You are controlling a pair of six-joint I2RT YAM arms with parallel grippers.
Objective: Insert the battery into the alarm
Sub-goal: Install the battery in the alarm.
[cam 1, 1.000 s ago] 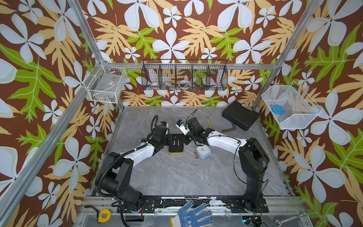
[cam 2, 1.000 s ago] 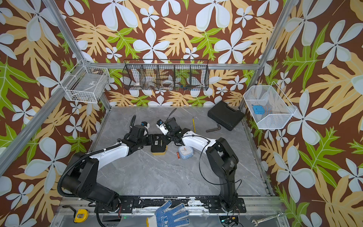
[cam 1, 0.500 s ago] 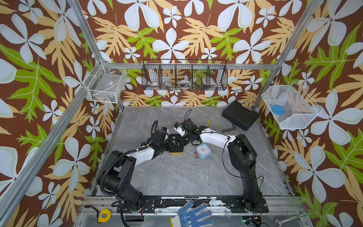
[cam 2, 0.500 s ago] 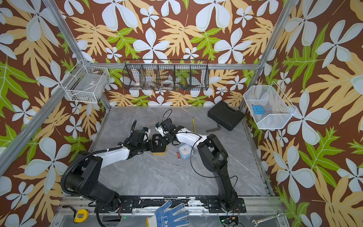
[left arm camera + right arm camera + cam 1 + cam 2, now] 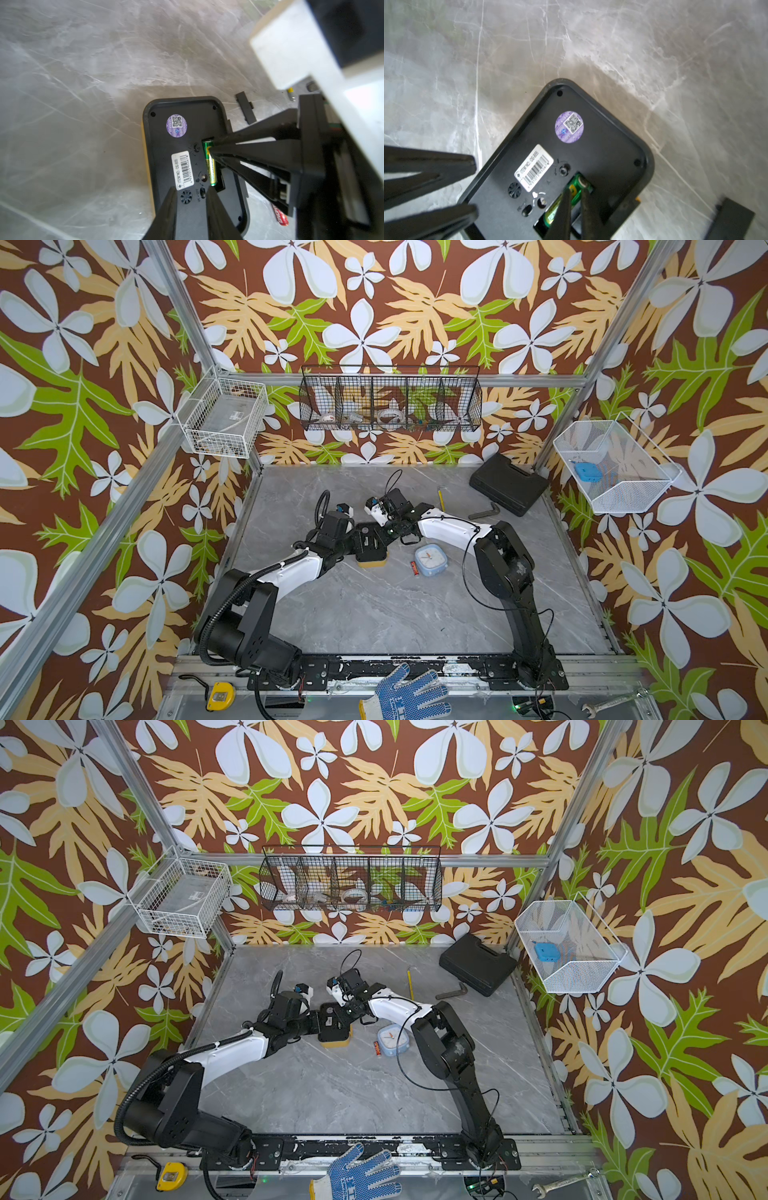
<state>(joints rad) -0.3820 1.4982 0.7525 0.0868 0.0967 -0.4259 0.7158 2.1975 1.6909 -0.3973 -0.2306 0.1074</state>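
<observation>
The alarm (image 5: pixel 371 551) (image 5: pixel 333 1031) lies face down mid-table, black back up, yellow front underneath. Its battery bay stands uncovered, and a green battery (image 5: pixel 212 168) (image 5: pixel 580 184) lies in it, the end under the right fingers a little raised. My right gripper (image 5: pixel 575 190) (image 5: pixel 208 148) (image 5: pixel 388 533) is shut to a narrow slit, its tips resting on top of that end. My left gripper (image 5: pixel 190 189) (image 5: pixel 474 187) (image 5: pixel 353 543) sits over the alarm's other end, slightly open, with only the alarm's back between its fingers.
The black battery cover (image 5: pixel 246 108) (image 5: pixel 729 220) lies on the table beside the alarm. A small blue clock (image 5: pixel 431 559) with a red battery (image 5: pixel 414 567) (image 5: pixel 280 216) beside it sits to the right. A black case (image 5: pixel 509 485) and a hex key (image 5: pixel 484 512) lie at the back right.
The right gripper has closed its fingers and come onto the battery in the bay. The left gripper has narrowed and moved in over the alarm's end.
</observation>
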